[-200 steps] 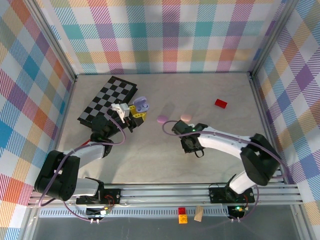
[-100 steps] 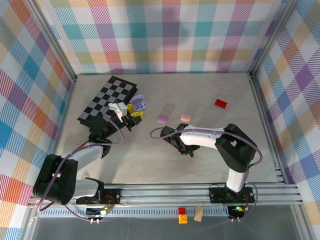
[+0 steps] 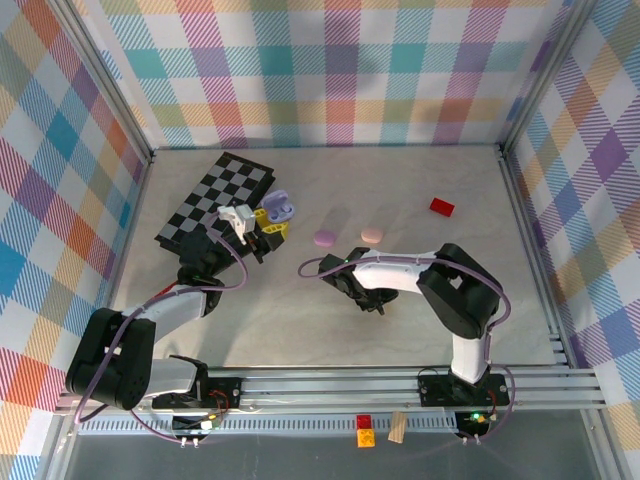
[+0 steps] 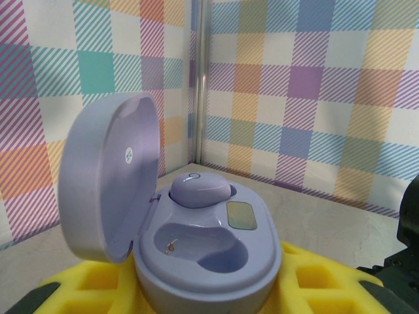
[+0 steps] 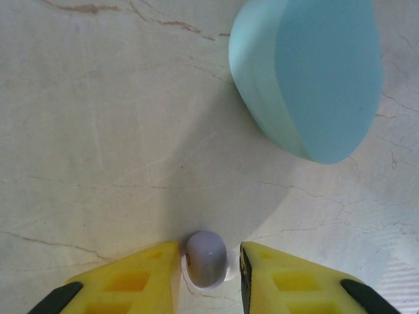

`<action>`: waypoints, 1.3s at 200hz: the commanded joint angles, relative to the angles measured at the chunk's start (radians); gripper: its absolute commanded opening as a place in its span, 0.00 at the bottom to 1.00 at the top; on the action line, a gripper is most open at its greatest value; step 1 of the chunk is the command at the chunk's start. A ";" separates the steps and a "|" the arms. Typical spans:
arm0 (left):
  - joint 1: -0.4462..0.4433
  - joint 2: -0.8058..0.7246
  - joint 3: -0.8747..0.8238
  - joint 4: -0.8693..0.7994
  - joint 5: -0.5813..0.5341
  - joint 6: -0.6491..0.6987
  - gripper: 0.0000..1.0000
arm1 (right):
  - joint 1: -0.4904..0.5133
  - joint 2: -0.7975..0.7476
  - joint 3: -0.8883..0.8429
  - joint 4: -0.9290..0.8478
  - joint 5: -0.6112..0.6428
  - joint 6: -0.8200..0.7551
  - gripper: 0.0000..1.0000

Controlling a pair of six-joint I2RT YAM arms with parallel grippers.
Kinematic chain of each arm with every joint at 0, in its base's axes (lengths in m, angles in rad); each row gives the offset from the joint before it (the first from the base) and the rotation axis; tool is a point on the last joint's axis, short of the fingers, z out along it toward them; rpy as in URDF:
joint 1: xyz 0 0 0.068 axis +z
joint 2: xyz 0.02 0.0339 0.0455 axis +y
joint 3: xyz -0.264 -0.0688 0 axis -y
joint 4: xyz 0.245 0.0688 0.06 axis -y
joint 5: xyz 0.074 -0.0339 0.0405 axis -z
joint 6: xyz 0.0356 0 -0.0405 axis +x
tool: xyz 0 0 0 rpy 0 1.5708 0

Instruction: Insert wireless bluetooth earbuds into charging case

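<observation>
My left pincer [image 3: 266,223] is clenched on the open lavender charging case [image 4: 203,252], where one seated earbud [image 4: 200,190] lies, and my right pincer [image 5: 209,265] has a yellow finger at each side of the loose earbud [image 5: 205,256] on the table [image 5: 98,131], but whether it grips I cannot tell.

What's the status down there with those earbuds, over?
Left end effector shut on open lavender case, one socket empty. Right end effector straddling lavender earbud on table, grip unclear. Light blue block nearby, not blocking.
</observation>
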 commanded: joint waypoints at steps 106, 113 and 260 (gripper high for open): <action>0.011 -0.021 -0.003 0.052 0.050 0.008 0.35 | -0.024 -0.048 -0.004 -0.004 -0.042 -0.020 0.18; 0.011 -0.022 -0.002 0.052 0.050 0.009 0.35 | -0.027 -0.076 -0.019 0.020 -0.058 -0.028 0.18; -0.179 0.035 0.039 -0.079 -0.047 0.209 0.35 | -0.310 -0.722 -0.183 0.494 -0.863 0.041 0.19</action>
